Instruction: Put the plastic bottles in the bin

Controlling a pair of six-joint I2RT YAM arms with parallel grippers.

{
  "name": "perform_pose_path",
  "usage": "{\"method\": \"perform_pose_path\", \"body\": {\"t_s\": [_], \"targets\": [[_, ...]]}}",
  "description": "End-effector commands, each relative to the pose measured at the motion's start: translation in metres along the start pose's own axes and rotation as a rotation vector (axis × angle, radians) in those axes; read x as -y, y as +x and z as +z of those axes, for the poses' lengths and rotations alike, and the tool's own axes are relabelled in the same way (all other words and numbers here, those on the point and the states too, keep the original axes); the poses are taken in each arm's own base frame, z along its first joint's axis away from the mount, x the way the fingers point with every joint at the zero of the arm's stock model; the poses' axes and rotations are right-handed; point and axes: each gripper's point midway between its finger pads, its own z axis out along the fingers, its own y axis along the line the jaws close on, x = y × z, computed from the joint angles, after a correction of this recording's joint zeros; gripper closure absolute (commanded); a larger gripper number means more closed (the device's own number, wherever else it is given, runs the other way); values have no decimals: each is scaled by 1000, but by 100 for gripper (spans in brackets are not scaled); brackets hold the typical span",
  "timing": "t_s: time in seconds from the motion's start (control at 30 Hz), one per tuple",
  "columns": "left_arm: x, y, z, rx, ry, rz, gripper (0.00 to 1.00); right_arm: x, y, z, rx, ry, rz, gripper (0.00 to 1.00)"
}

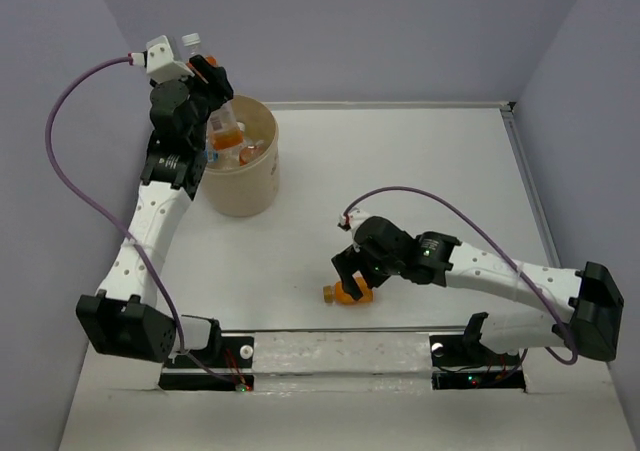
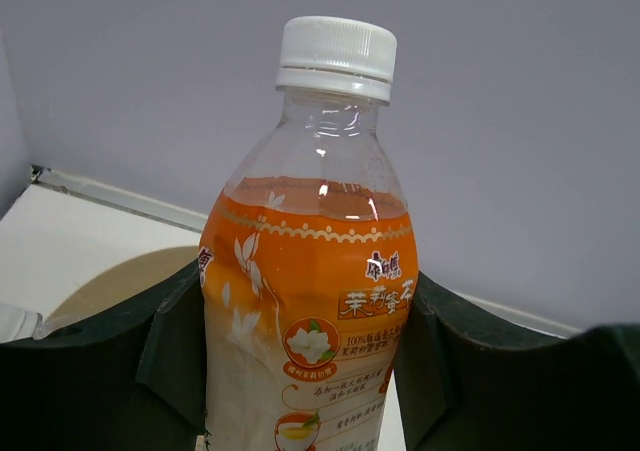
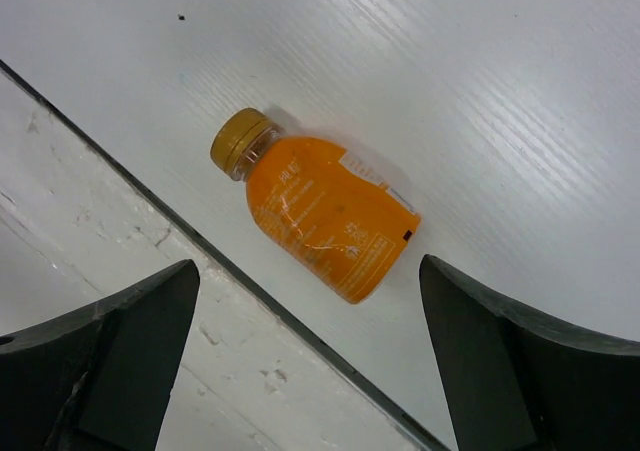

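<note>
Partway: bin (image 1: 245, 186) holds bottles (image 1: 228, 131), my left gripper (image 1: 205, 73) clamps a white-capped bottle (image 2: 310, 301) above its rim, right gripper (image 1: 352, 271) hangs wide, empty, over an orange bottle (image 3: 325, 216) outside.

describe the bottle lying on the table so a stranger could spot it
Go to the near edge of the white table. Under the open right claw lies a small orange bottle on its side. Its cap is gold, unlike the white-capped bottle in the left claw.
</note>
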Motion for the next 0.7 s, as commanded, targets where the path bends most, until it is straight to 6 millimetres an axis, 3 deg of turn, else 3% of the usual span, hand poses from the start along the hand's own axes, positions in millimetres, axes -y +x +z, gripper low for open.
{"method": "perform_pose_path", "body": {"t_s": [0.0,0.1,0.2,0.3,0.33,0.53,0.63,0.67], "targets": [[8,-23,32,114,62,-57,55,7,8,0,-106,71,-155,3],[2,-11,47,121,55,-59,55,0,11,7,-158,60,-241,2],[4,-12,53,199,91,-55,55,-9,11,16,-191,21,-307,1],[-5,7,59,206,85,-26,54,-12,19,29,-240,22,-369,0],[-5,5,59,236,94,-27,54,-12,19,33,-246,24,-374,0],[-16,51,62,209,101,-3,50,-8,22,52,-243,43,-414,0],[-20,80,55,170,90,19,27,-7,27,57,-272,38,-426,0],[-24,84,55,171,58,26,10,-8,28,59,-277,36,-429,0]]}}
